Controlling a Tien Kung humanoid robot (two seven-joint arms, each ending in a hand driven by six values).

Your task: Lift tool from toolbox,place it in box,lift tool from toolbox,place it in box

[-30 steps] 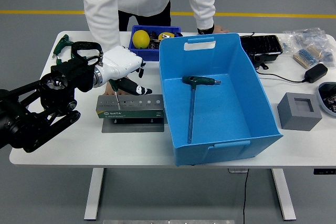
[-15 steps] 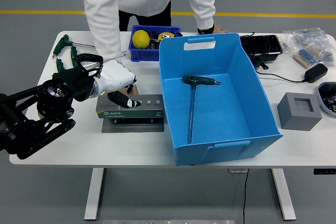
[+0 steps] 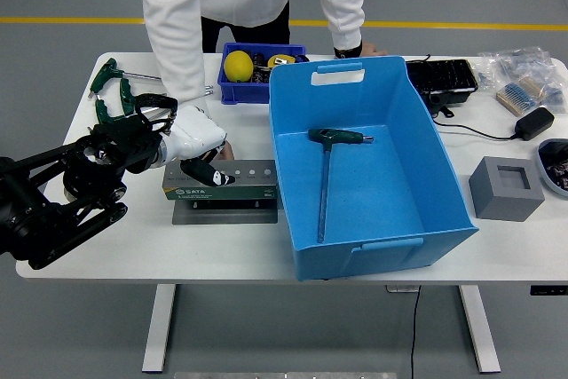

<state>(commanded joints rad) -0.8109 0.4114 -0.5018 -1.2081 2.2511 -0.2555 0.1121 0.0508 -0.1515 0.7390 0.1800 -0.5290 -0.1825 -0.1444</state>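
Observation:
A green tool holder (image 3: pixel 240 185) with a row of holes stands on a grey plate (image 3: pixel 226 213) left of the big blue box (image 3: pixel 444 166). Inside the box lies a green T-handle tool (image 3: pixel 326 175), its shaft pointing toward me. My left hand (image 3: pixel 209 170), white with black tips, rests low on the holder's left end and hides what is under it. A person's sleeve (image 3: pixel 173 42) reaches down behind my hand, and that hand is mostly hidden. My right arm is out of view.
Green T-handle tools (image 3: pixel 111 77) lie at the table's far left. A small blue bin (image 3: pixel 257 86) with a yellow ball (image 3: pixel 238 66) sits behind the holder. The person's other hand (image 3: pixel 355 49) rests behind the box. A grey cube (image 3: pixel 506 188), black tray (image 3: pixel 442 77) and adapter (image 3: pixel 532 122) are on the right.
My left hand has dropped from above the holder and moved slightly left, down onto its left end. The tool in the blue box has not moved.

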